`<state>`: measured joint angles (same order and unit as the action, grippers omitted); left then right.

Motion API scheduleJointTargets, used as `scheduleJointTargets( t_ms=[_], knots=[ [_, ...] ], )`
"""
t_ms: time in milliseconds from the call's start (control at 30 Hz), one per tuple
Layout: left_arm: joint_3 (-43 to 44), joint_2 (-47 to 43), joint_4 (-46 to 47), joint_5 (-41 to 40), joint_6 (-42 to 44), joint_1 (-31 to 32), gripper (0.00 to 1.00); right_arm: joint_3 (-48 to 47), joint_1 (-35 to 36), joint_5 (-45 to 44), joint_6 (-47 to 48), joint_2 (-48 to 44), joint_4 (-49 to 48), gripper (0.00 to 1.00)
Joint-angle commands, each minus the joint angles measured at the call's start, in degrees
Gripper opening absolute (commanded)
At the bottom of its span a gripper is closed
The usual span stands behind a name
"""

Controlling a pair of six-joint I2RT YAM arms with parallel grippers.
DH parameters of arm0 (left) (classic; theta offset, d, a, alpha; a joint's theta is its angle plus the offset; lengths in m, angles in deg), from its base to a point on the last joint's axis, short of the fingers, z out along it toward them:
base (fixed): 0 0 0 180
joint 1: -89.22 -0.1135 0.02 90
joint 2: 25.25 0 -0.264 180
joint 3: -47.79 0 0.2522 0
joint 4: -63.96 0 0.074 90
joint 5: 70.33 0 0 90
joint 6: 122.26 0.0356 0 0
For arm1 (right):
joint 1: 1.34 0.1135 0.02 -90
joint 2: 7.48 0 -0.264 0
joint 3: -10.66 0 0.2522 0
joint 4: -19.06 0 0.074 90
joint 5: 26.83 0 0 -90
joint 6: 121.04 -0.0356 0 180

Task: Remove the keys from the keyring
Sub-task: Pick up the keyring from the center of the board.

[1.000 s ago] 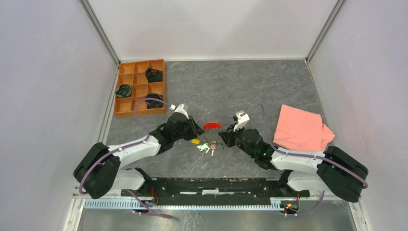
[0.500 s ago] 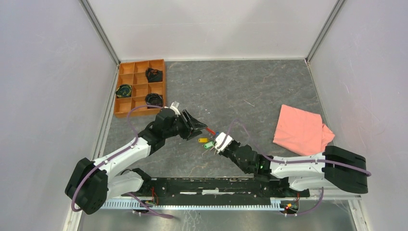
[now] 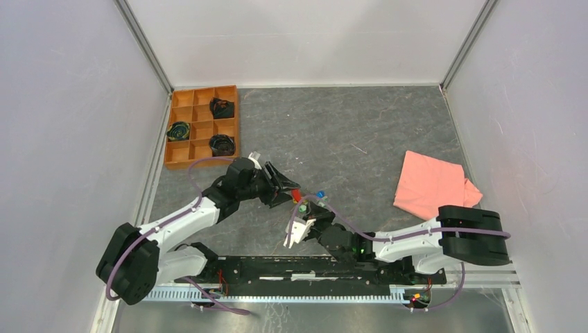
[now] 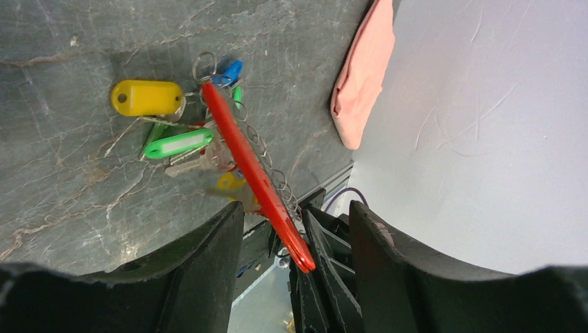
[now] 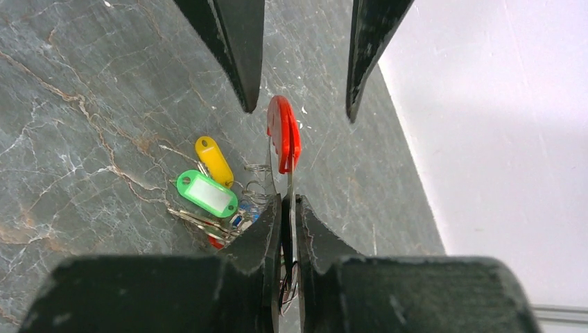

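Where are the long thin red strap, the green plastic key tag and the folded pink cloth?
Long thin red strap [image 4: 253,173]: left wrist view, mid-length of its red face.
Green plastic key tag [image 4: 179,143]: left wrist view, on its white label.
Folded pink cloth [image 3: 433,186]: top external view, middle of the fabric.

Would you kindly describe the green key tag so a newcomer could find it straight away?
Above the grey table, look near the front middle, where the keys hang bunched by the red strap. It is the green tag with a white insert; its yellow neighbour is plain.
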<state>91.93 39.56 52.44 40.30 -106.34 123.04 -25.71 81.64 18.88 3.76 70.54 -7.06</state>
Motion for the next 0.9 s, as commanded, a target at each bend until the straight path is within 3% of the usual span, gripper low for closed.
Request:
scheduleJointTargets(
  t_ms=[0,333,700,800,867],
  knots=[
    [-1.24,2.05,1.69,2.32,-2.74,0.07,0.64,-3.97,1.9,-3.94,6.9,2.3,-4.68,0.0],
    [-3.59,5.26,5.79,2.17,-4.78,1.94,0.53,-6.48,3.7,-5.5,10.32,7.35,-5.48,0.0],
    [-4.99,7.41,10.19,3.66,-5.06,2.04,0.04,-6.61,3.84,-5.97,9.9,8.7,-5.84,0.01],
    [-5.19,7.14,11.25,3.55,-4.22,2.04,0.02,-6.57,3.85,-6.27,8.24,8.16,-4.61,0.1],
    [-4.83,6.79,11.29,3.16,-3.05,1.99,0.02,-6.19,3.86,-6.5,6.13,6.72,-3.61,0.26]
  ],
)
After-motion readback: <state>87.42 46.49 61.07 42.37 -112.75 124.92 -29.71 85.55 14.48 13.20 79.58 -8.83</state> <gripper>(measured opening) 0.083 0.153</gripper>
